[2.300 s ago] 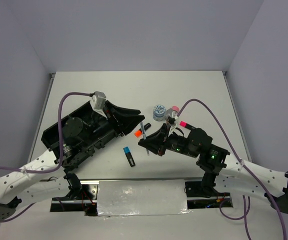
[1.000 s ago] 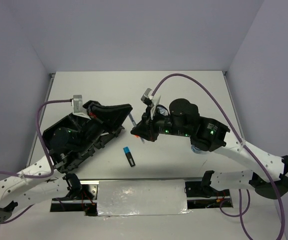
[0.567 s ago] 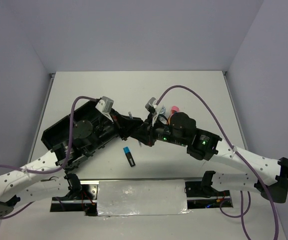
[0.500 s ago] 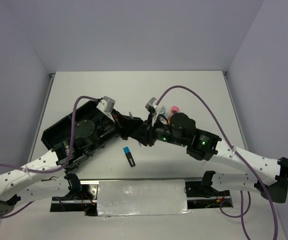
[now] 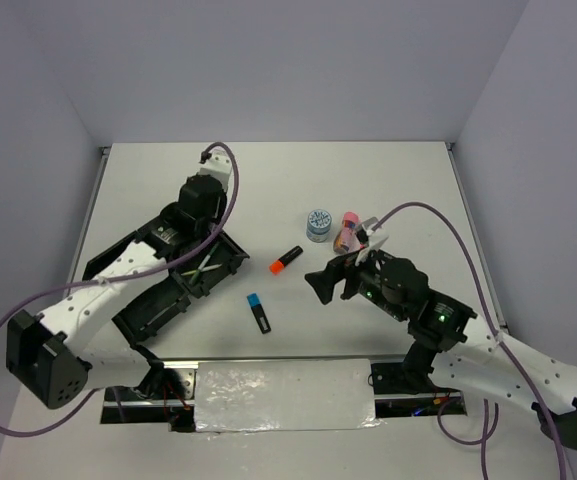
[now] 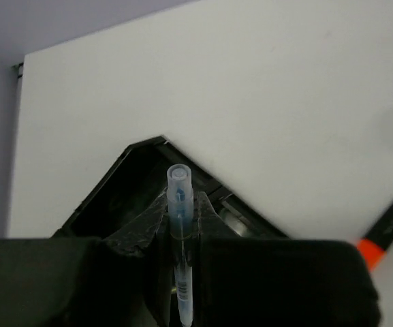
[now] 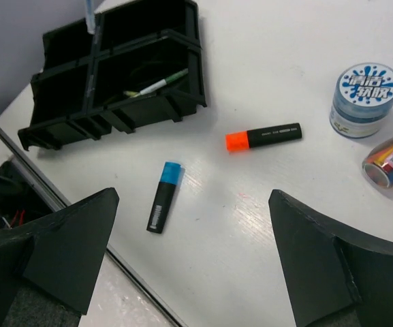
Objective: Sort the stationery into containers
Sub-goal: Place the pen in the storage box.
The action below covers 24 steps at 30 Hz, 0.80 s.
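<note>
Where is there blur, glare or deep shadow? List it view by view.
Top external: sharp and evenly lit, with glare on the silvery strip. Left wrist: the pale pen in the left gripper looks soft, the gripper body nearly black. Right wrist: the orange highlighter and blue highlighter are sharp; the open right gripper is dark and featureless.

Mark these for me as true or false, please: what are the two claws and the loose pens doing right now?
1. The left gripper grips a thin pen. True.
2. The right gripper clamps the orange-capped highlighter. False: its jaws stand open and empty, and that highlighter lies on the table.
3. The blue-capped highlighter lies inside the tray. False: it lies on the table outside the tray.
4. A tape roll stands next to the pink tube. False: it is a jar.
</note>
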### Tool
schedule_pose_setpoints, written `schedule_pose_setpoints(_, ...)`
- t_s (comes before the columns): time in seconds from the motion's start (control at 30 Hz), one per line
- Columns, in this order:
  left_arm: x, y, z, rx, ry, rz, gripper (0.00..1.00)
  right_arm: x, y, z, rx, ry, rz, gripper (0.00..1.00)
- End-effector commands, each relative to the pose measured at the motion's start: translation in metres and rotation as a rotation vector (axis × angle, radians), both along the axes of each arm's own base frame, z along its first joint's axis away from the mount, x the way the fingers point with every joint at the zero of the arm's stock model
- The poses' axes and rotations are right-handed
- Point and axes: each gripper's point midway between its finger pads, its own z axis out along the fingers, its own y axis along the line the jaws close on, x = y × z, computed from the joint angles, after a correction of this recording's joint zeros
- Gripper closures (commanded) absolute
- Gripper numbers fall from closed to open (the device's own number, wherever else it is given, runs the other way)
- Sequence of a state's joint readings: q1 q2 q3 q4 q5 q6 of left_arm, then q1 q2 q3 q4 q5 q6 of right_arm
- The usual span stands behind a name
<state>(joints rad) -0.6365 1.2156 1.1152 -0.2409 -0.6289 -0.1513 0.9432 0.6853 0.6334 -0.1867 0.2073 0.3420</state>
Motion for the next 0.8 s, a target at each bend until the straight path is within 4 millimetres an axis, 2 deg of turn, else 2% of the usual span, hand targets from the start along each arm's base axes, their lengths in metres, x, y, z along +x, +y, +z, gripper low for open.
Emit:
schedule_pose_setpoints(0.0, 0.018, 0.011, -0.042, 0.233, 0.101, -0.163, 1.0, -0.002, -0.017, 0.016, 0.052, -0.047, -0.042, 0.0)
schedule_pose_setpoints(0.17, 0.019, 0.023, -0.097, 0.26, 0.215, -0.152, 1.0, -0.011, -0.028, 0.01, 0.051, -0.048, -0.037, 0.0)
schedule_pose_setpoints(0.3, 0.013, 0.018, -0.127, 0.231, 0.262, -0.18, 0.81, -0.018, -0.035, 0.013, 0.079, -0.06, -0.033, 0.0)
schedule_pose_setpoints(0.33, 0.012, 0.016, -0.129, 0.22, 0.262, -0.183, 0.76, -0.019, -0.036, 0.014, 0.087, -0.062, -0.032, 0.0)
schedule_pose_setpoints(0.4, 0.01, 0.017, -0.136, 0.214, 0.278, -0.179, 0.71, -0.021, -0.04, 0.015, 0.107, -0.062, -0.038, 0.0)
schedule_pose_setpoints(0.5, 0.007, 0.018, -0.142, 0.205, 0.294, -0.17, 0.53, -0.025, -0.041, 0.015, 0.131, -0.061, -0.029, 0.0)
schedule_pose_setpoints(0.53, 0.005, 0.019, -0.144, 0.21, 0.31, -0.165, 0.4, -0.026, -0.042, 0.015, 0.133, -0.06, -0.028, 0.0)
schedule_pose_setpoints(0.67, 0.002, 0.025, -0.13, 0.203, 0.293, -0.121, 0.19, -0.027, -0.047, 0.015, 0.122, -0.05, -0.044, 0.0)
schedule_pose_setpoints(0.7, 0.001, 0.025, -0.12, 0.151, 0.269, -0.084, 0.01, -0.028, -0.049, 0.014, 0.114, -0.039, -0.051, 0.0)
schedule_pose_setpoints(0.77, -0.001, 0.02, -0.105, 0.1, 0.251, -0.084, 0.01, -0.027, -0.053, 0.019, 0.12, -0.035, -0.073, 0.0)
